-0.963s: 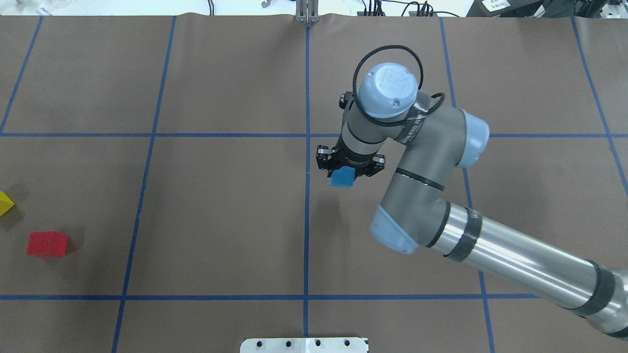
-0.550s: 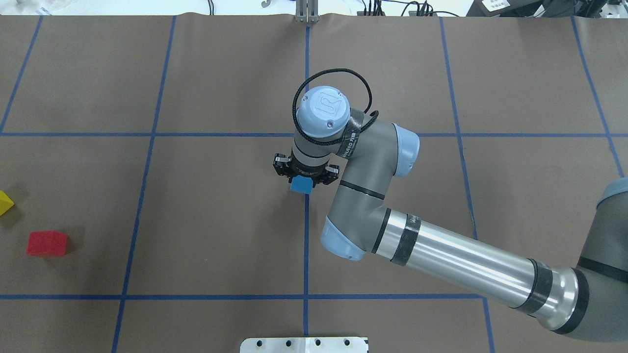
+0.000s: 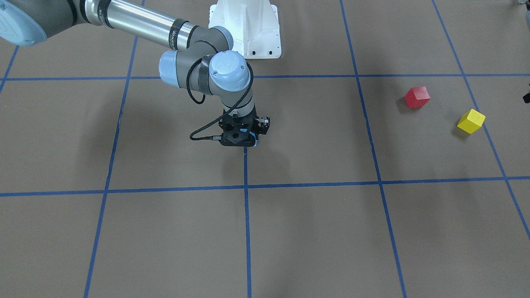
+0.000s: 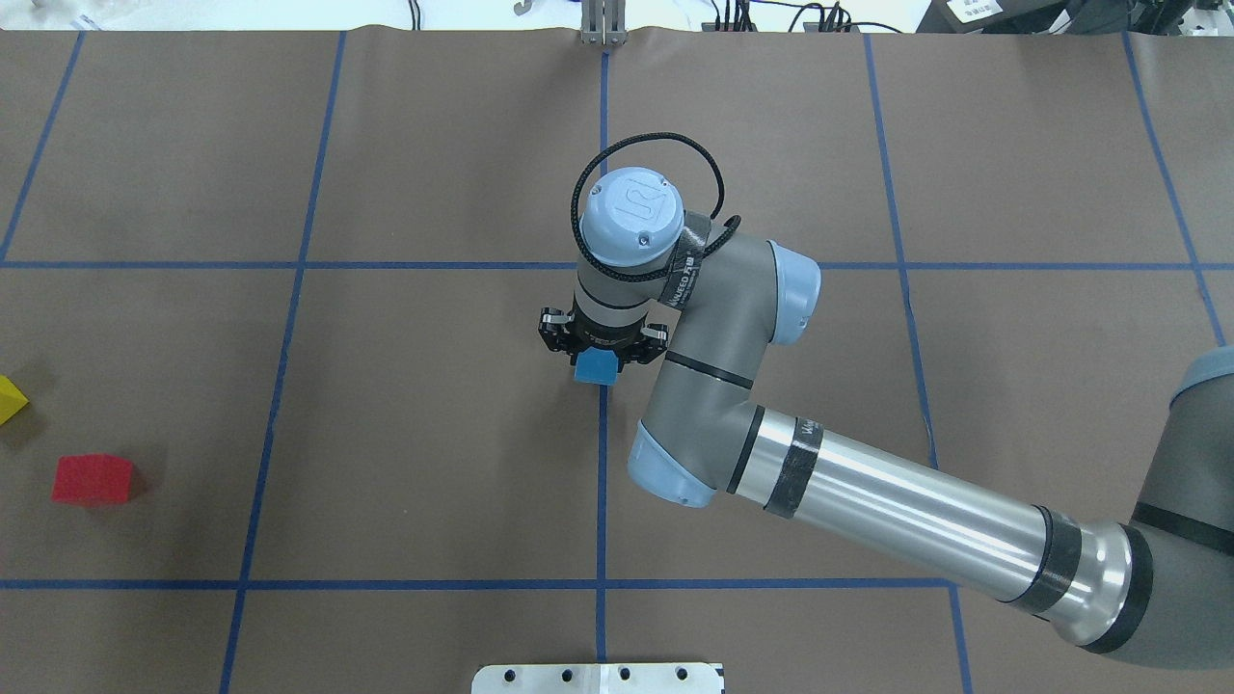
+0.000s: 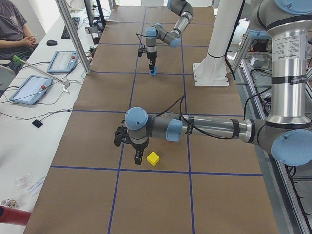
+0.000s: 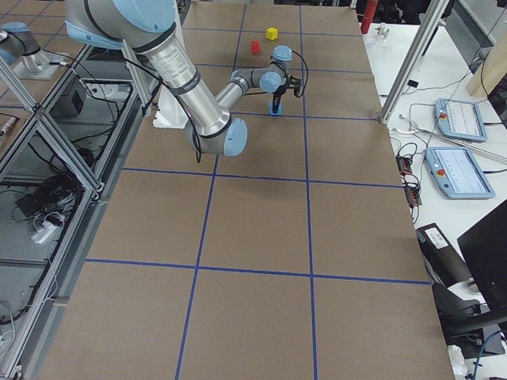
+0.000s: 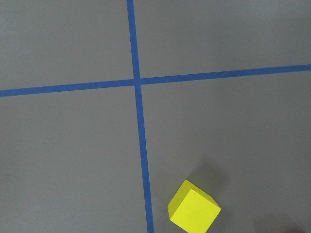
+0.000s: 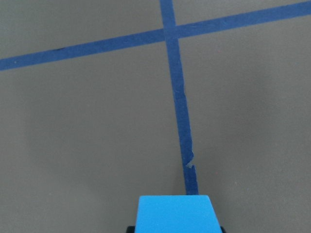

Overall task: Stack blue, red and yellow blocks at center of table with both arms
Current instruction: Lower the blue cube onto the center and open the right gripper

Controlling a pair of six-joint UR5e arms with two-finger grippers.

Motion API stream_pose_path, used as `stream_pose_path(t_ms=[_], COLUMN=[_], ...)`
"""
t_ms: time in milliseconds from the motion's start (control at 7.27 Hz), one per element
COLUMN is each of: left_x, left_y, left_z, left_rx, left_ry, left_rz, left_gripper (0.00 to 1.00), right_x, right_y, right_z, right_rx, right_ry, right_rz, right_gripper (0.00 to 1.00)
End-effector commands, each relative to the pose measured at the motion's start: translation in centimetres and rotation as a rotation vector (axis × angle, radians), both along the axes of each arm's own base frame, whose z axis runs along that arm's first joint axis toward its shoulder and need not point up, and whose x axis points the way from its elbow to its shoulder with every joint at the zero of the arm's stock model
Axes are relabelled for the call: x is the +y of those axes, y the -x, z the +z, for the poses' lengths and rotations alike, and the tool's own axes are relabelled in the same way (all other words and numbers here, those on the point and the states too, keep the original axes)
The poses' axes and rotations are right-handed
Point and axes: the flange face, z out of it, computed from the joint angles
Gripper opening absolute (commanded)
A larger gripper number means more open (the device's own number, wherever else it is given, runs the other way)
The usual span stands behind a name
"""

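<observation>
Holding entry, right arm: the right gripper points straight down with its two fingers closed narrowly on the blue block, one finger on each opposite side. The block sits low over the table, on the central blue tape line near the middle of the surface; whether its underside touches the table cannot be told. The right wrist view shows the block's top face at the bottom edge, with the tape line running ahead to a crossing. Red block: lying on the table far out on the robot's left side, well apart from the blue block, nothing touching it. Yellow block: near the red one, at the edge of the overhead view, turned at an angle to the tape lines and lying beside one of them in the left wrist view. Left gripper: seen only from the table's end, fingers pointing down, just beside the yellow block and apart from it; how wide it stands cannot be told. White pedestal: at the robot's edge of the table.
</observation>
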Motion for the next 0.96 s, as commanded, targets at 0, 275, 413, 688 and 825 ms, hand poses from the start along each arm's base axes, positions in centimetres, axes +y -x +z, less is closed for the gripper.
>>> stream_pose_path(t_ms=[0,275,413,688,825], left_x=[-0.01,-0.01,-0.01,-0.01,-0.01], left_y=[0.0,0.0,0.0,0.0,0.0], left_z=[0.0,0.0,-0.08,-0.08,-0.08], left_rx=[0.0,0.0,0.0,0.0,0.0], left_ry=[-0.001,-0.001,-0.002,-0.002,-0.002], left_rz=[0.0,0.0,0.0,0.0,0.0], left_gripper=[1.0,1.0,1.0,1.0,1.0], right_x=[-0.18,-0.25,-0.17,-0.13,-0.15], right_y=[-0.18,-0.08,0.01,0.19,0.22], right_z=[0.44,0.46,0.64,0.69,0.76], right_rx=[0.026,0.024,0.026,0.026,0.028], right_ry=[-0.002,-0.002,-0.003,-0.002,-0.001], right_rz=[-0.023,-0.02,-0.024,-0.024,-0.024], right_gripper=[0.0,0.0,0.0,0.0,0.0])
